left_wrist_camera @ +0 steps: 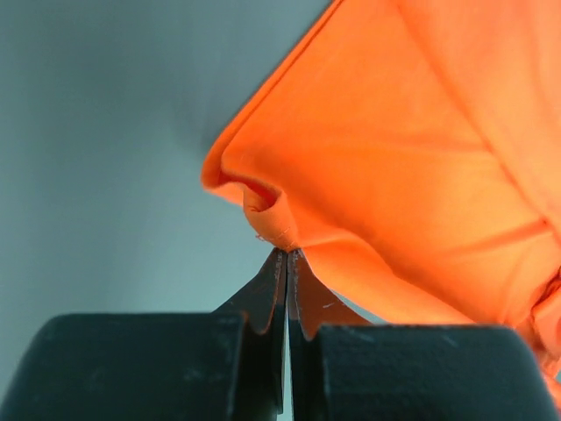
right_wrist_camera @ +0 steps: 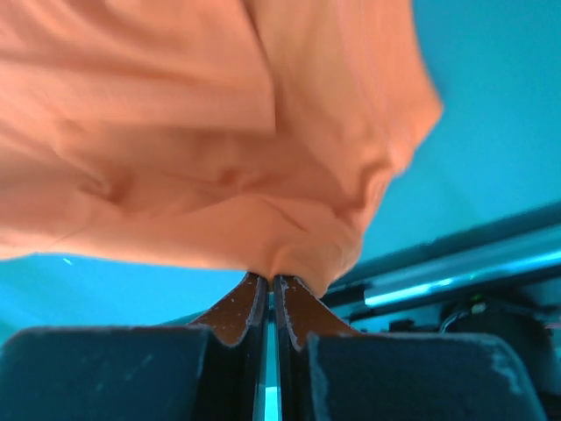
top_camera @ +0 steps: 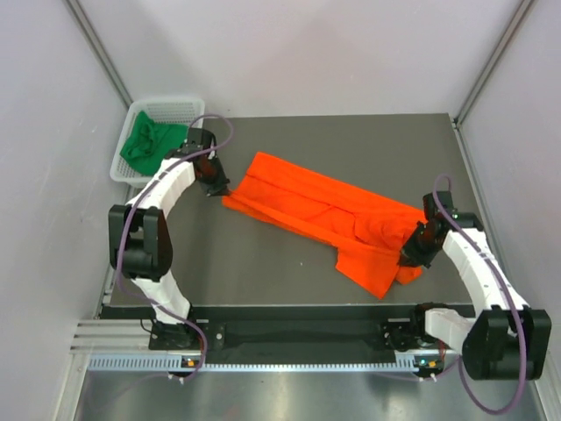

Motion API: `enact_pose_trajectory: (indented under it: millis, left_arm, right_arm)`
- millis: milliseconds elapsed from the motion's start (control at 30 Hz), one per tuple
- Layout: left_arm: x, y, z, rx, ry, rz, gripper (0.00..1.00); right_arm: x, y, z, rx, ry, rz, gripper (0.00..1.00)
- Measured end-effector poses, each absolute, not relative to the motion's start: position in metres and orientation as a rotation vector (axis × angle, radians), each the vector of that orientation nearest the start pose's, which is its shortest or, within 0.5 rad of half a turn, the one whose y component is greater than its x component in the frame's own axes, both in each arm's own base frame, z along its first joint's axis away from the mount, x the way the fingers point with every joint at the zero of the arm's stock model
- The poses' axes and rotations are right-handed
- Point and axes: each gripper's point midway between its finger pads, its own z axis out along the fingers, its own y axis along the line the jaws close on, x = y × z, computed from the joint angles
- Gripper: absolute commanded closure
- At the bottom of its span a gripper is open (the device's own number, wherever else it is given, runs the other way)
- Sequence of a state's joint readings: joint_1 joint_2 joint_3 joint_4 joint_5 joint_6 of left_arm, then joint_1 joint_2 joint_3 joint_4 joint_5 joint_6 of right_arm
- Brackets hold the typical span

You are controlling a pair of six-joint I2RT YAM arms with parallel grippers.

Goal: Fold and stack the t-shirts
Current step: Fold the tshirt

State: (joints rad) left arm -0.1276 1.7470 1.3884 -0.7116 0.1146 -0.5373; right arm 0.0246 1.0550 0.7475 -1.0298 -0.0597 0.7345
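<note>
Within left end effector (left_wrist_camera: 287, 256), orange t-shirt (left_wrist_camera: 403, 167) corner clamped.

Bright orange t-shirt (top_camera: 307, 203), dark green t-shirt (top_camera: 149, 145), white mesh basket (top_camera: 175, 103), grey table (top_camera: 263, 263)

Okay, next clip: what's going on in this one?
Both arms are working on the orange t-shirt, which lies in a long diagonal strip across the table. The left gripper is shut on its far-left corner, and the right gripper is shut on the bunched end at the near right. The green t-shirt sits crumpled in the white basket. Nothing is stacked yet.
</note>
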Motion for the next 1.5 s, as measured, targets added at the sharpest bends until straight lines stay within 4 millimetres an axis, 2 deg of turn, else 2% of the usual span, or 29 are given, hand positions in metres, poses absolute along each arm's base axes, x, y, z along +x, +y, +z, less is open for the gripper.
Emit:
enact_pose_trajectory:
  millis: [167,467,633,867,1100,1167,1200,1267,1333,1433,1500]
  left_arm:
    - [0.421,-0.097,0.107,-0.519,2.634,-0.375,1.0]
    - [0.469,-0.112,0.085,-0.501,2.658,-0.39,1.0]
    - [0.482,-0.117,0.081,-0.497,2.666,-0.406,1.0]
    - [0.498,-0.126,0.073,-0.482,2.677,-0.442,1.0]
    - [0.505,-0.134,0.062,-0.46,2.705,-0.455,0.99]
    - [0.507,-0.134,0.061,-0.449,2.708,-0.453,0.91]
    - [0.507,-0.133,0.06,-0.444,2.714,-0.448,0.85]
    - [0.512,-0.131,0.063,-0.424,2.714,-0.418,0.8]
    - [0.519,-0.125,0.069,-0.391,2.698,-0.358,0.71]
    - [0.521,-0.115,0.079,-0.346,2.67,-0.262,0.69]
    - [0.514,-0.11,0.086,-0.312,2.663,-0.222,0.7]
  right_arm:
    - [0.193,0.031,0.081,0.975,2.779,0.27,1.0]
    - [0.226,0.027,0.08,0.886,2.81,0.331,1.0]
    - [0.237,0.021,0.075,0.902,2.814,0.331,1.0]
    - [0.24,0.015,0.065,0.928,2.838,0.329,1.0]
    - [0.249,0.008,0.058,0.944,2.849,0.327,0.98]
    - [0.255,0.005,0.057,0.949,2.844,0.33,0.93]
    - [0.259,0.003,0.057,0.953,2.843,0.333,0.79]
    - [0.27,-0.003,0.059,0.95,2.835,0.326,0.7]
    - [0.289,-0.014,0.066,0.931,2.811,0.305,0.66]
    - [0.309,-0.018,0.086,0.857,2.757,0.287,0.55]
    - [0.317,-0.011,0.101,0.777,2.739,0.274,0.49]
